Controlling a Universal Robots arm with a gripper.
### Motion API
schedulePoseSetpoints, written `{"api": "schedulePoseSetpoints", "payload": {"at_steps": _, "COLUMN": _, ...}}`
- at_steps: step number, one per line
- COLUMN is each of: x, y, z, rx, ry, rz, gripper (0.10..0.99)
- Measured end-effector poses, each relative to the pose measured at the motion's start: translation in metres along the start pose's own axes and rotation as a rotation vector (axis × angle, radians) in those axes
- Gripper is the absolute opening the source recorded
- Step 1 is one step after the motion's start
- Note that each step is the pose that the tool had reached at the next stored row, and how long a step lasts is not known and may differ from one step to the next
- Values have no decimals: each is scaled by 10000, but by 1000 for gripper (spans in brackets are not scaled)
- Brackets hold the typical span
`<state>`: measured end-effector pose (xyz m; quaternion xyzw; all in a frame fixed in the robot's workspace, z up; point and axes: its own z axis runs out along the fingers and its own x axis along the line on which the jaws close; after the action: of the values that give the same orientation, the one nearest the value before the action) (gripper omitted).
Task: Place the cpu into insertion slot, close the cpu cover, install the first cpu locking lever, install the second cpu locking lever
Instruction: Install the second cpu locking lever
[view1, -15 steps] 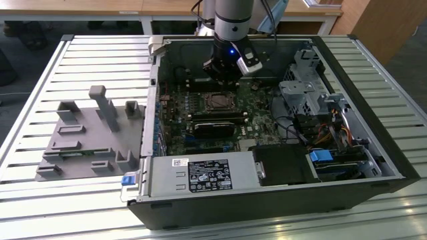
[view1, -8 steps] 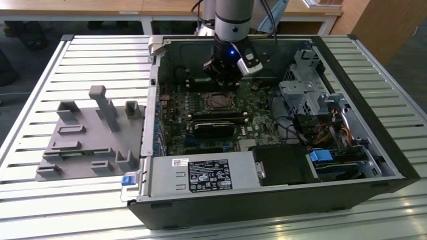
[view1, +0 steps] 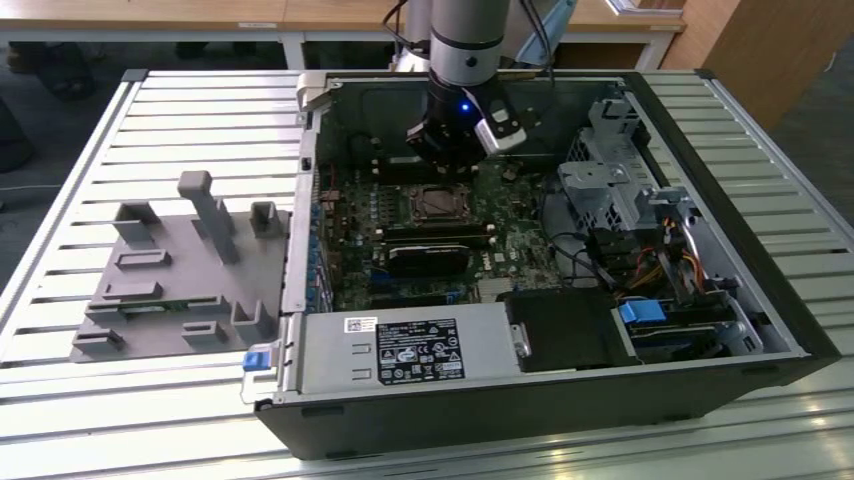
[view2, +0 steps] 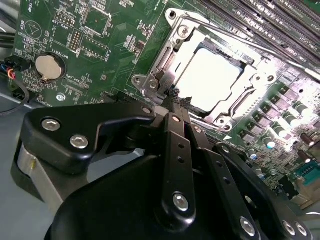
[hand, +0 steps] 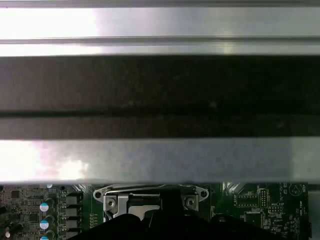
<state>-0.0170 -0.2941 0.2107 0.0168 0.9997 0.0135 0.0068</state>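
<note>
Jaws closed empty, gripper (view2: 175, 100) tip at cpu cover (view2: 165, 65) edge over seated cpu (view2: 207, 80); press lever slow, avoid socket corner.

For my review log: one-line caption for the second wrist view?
Shut gripper at the edge of the closed cpu cover, cpu seated beneath.

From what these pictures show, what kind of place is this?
Probably a robotics lab or test workbench: an opened computer case lies on a slatted metal table, with a grey parts fixture beside it.
</note>
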Motion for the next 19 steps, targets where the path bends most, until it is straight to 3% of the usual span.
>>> {"api": "schedulePoseSetpoints", "payload": {"at_steps": 4, "x": -1, "y": -2, "z": -39, "rx": -3, "ry": 1, "rz": 0, "gripper": 106}}
{"api": "schedulePoseSetpoints", "payload": {"at_steps": 13, "x": -4, "y": 5, "z": -285, "rx": -4, "ry": 1, "rz": 0, "gripper": 106}}
{"api": "schedulePoseSetpoints", "payload": {"at_steps": 19, "x": -6, "y": -67, "z": -291, "rx": -2, "ry": 1, "rz": 0, "gripper": 106}}
